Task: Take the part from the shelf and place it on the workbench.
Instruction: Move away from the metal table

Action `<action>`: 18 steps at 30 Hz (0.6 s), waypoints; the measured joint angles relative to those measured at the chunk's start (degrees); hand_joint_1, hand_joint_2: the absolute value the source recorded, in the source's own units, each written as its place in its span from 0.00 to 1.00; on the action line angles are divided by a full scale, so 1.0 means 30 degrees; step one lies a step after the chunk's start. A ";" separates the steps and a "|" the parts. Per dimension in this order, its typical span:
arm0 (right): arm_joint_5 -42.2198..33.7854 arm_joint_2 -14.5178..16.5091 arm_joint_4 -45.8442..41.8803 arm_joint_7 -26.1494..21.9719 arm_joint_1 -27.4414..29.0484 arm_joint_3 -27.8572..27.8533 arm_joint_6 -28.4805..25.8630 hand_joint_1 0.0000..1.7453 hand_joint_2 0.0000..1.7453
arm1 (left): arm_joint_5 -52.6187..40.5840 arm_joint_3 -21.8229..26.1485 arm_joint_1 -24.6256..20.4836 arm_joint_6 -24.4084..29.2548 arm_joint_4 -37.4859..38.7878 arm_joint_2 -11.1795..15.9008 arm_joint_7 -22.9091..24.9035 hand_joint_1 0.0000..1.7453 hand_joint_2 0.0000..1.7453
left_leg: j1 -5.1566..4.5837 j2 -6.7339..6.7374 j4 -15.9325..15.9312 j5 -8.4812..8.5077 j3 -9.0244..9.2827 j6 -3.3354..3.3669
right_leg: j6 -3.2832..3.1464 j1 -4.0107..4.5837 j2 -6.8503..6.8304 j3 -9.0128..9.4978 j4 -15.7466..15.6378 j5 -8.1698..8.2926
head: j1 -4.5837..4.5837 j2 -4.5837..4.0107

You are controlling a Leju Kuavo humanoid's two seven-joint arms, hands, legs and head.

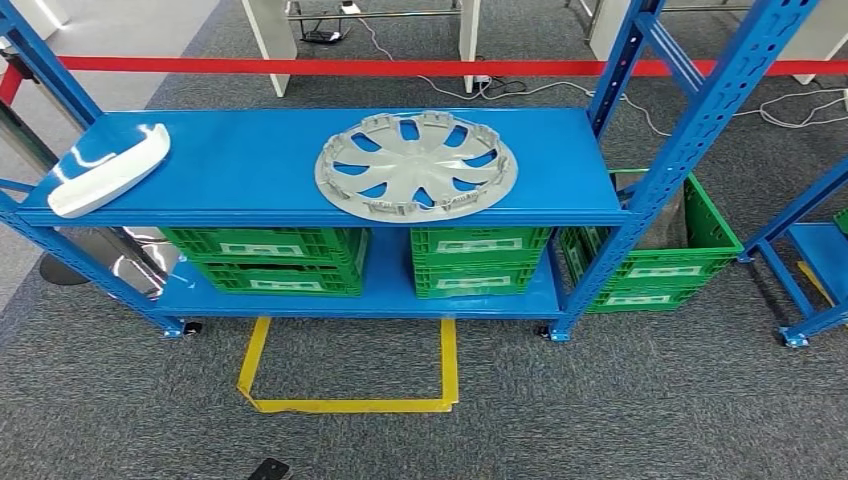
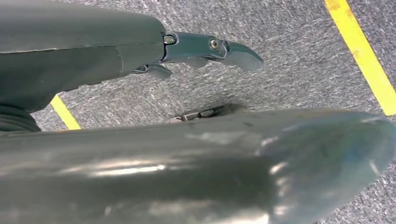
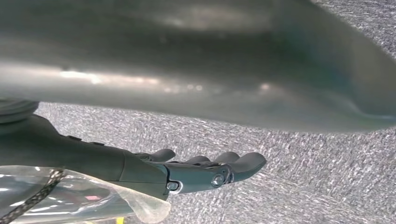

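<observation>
On blue shelf (image 1: 250,160): grey wheel cover (image 1: 416,165); left hand (image 2: 205,49), right hand (image 3: 205,170) over carpet, fingers loose, empty.

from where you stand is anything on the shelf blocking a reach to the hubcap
Nothing visible does. The silver hubcap lies flat on the blue top shelf, open from above and at the front edge. The white part sits apart toward the shelf's left end.

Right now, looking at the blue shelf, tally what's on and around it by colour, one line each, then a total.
Silver: 1, wheel cover on the top shelf.
White: 1, curved part at the top shelf's left end.
Green: 6, crates.
Total: 8.
</observation>
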 joint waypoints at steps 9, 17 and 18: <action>0.0302 -0.0016 -0.0007 -0.0080 -0.0026 -0.0078 0.0025 0.00 1.00 | -0.0007 0.0000 -0.0073 -0.0018 0.0000 0.0000 0.0096 0.00 0.00 | 0.0172 -0.0025 -0.0897 0.0518 0.0374 0.0664 | 0.0417 -0.0043 0.0210 -0.0461 0.0895 -0.0657 | 0.0044 0.0000; 0.0348 -0.0036 -0.0005 -0.0153 0.0010 -0.0095 0.0082 0.00 1.00 | -0.0031 0.0009 -0.0086 -0.0049 0.0000 -0.0022 0.0197 0.00 0.00 | 0.0451 -0.0499 -0.0485 0.0292 0.0295 0.0148 | 0.1012 -0.0466 0.0709 -0.0494 0.1096 -0.0208 | 0.0084 0.0000; 0.0350 -0.0029 -0.0004 -0.0164 -0.0001 -0.0095 0.0082 0.00 1.00 | -0.0036 0.0009 -0.0109 -0.0046 0.0000 -0.0013 0.0204 0.00 0.00 | 0.0462 -0.0584 -0.0314 0.0203 0.0221 -0.0030 | 0.0918 -0.0481 0.0840 -0.0040 0.0303 -0.0034 | 0.0090 0.0000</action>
